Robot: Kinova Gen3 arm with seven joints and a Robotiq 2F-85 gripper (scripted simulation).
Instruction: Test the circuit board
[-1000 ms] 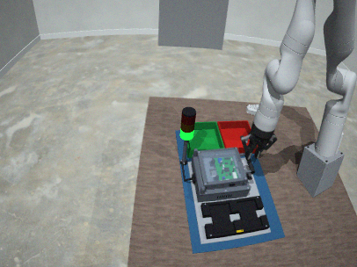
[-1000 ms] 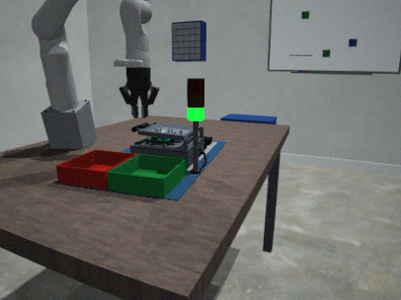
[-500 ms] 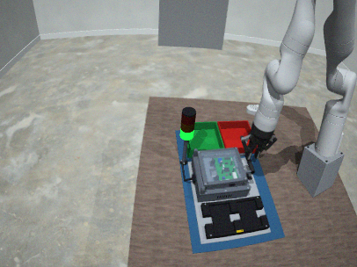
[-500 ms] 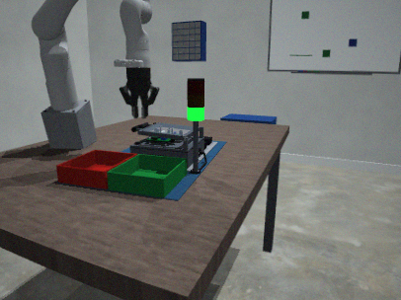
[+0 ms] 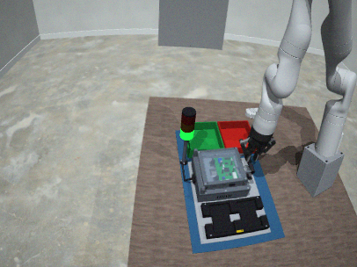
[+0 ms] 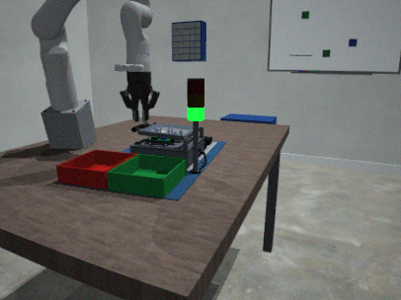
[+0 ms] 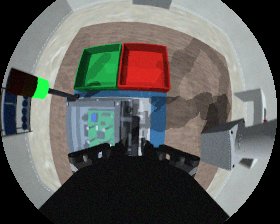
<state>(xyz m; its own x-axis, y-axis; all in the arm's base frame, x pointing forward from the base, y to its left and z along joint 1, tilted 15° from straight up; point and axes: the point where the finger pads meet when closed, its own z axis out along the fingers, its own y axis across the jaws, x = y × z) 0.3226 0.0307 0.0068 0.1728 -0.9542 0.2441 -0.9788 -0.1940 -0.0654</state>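
- One light (image 5: 186,134) (image 6: 196,113) (image 7: 41,88) glows green, at the tester's (image 5: 222,192) 11 o'clock in the top view.
- Board (image 5: 225,169) (image 6: 159,139) (image 7: 101,125) under lid (image 5: 205,167) (image 6: 170,128) (image 7: 76,125).
- Hand (image 5: 249,158) (image 6: 141,118) (image 7: 134,142) part-open, empty, at 2 o'clock.

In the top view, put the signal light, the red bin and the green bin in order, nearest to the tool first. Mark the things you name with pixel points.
1. Red bin (image 5: 233,134) (image 6: 94,170) (image 7: 145,67), right-hand of the pair in that view.
2. Green bin (image 5: 205,136) (image 6: 135,183) (image 7: 100,70), immediately left of it.
3. Signal light (image 5: 187,134) (image 6: 196,113) (image 7: 41,88), leftmost.
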